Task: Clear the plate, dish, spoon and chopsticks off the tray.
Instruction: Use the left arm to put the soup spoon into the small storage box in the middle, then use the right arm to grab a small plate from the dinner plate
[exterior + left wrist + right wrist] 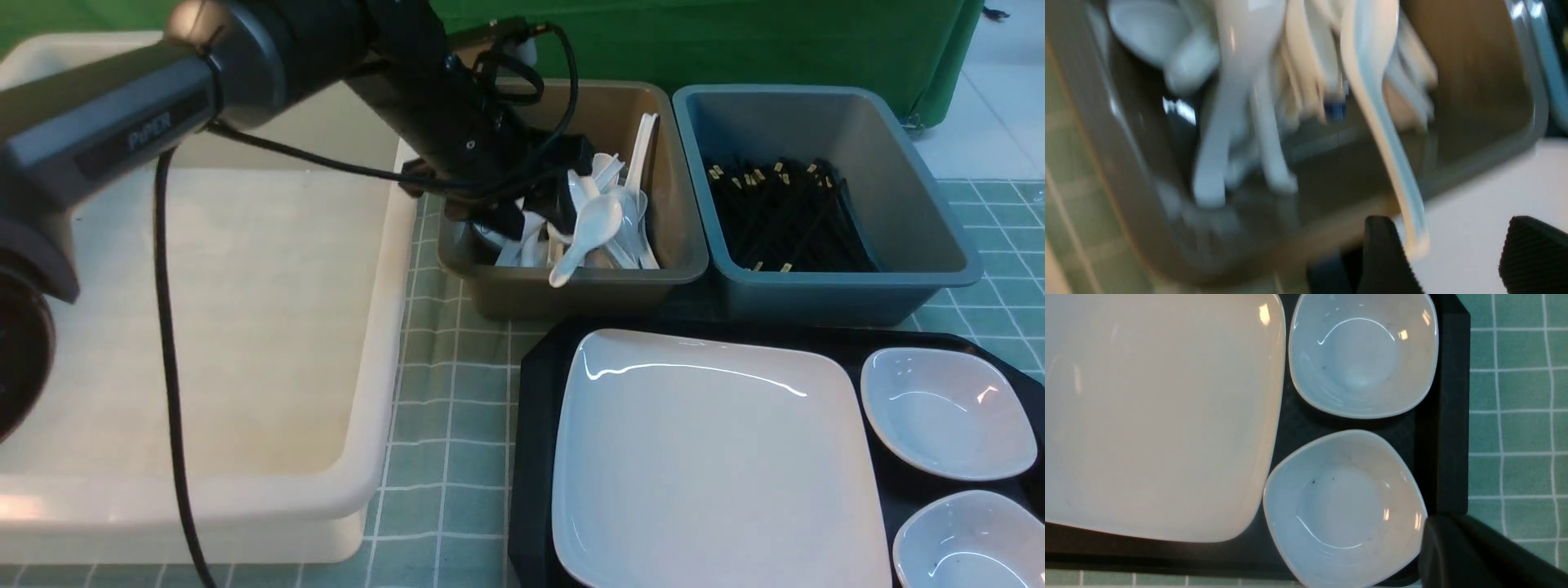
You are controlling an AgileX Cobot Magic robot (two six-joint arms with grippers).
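Your left gripper (1449, 228) hangs over the brown tub (522, 298), jaws wide to leave the spoon (1392, 163) between them among other spoons (1241, 61). Your right gripper (1453, 547), closed and empty, waits above the tray (1447, 416), plate (1159, 416) and 2 dishes (1363, 355) below.

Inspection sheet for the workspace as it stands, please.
Surface: green checked tablecloth, no spills seen.
Job's things: large glossy white square plate and two small white dishes on black plastic tray; white soup spoon in brown tub, on other spoons; black chopsticks in grey-blue tub, none seen on tray.
Clutter: big cream tub beside tray.
Pincers: left pincer open, spoon's handle end between its fingers, ungripped; right pincer shut, holding nothing, above tray's edge.
Cables: black cable hangs from left arm across cream tub.
Surroundings: green backdrop, pale floor.
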